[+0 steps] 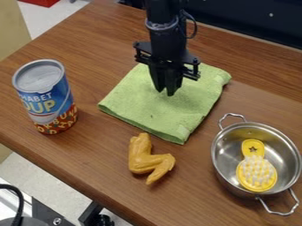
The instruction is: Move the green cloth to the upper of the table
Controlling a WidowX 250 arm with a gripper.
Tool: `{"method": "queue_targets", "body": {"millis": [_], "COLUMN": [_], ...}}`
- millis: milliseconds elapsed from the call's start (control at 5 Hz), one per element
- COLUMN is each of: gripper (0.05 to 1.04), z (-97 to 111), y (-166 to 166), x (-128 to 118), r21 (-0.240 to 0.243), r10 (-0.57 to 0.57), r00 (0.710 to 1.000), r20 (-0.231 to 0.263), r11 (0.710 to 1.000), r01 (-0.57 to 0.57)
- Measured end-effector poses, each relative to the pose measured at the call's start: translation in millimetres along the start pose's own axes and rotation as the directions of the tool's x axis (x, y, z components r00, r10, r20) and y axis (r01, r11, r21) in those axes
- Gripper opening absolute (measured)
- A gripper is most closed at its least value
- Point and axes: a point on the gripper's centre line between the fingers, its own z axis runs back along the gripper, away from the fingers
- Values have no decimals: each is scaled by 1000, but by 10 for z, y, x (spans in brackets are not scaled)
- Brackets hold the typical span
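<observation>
Camera view had the cloth [146, 106] at twelve o'clock from the wing [142, 159], its move apparently unfinished, the gripper [165, 93] over it, open or closed unclear.

So the table [65, 155] is brown wood grain, pale floor [36, 170] around it, plus some dark panel thing [254, 22] along the far side.

A light-green cloth [144, 110] and black gripper [165, 93] contrast with the brown wood-grain table [88, 163], a blue-and-red can [42, 95] with yellow lettering, golden-orange wing [141, 156], silver pot [282, 154] and yellow-and-white brush [256, 174] bearing 1 dark star [253, 149].
</observation>
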Motion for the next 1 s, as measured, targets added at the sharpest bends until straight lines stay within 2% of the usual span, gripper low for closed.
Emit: {"method": "queue_targets", "body": {"millis": [200,600,1000], "gripper": [58,52,52], "z": [-68,-160,-185], "y": [-32,-31,-22], "x": [11,10,135], "r21": [-3,-5,-5], "r10": [8,-5,-15], "r00": [1000,1000,1000], "r20": [-6,3,16], "r11": [1000,1000,1000], "r01": [-8,5,15]}}
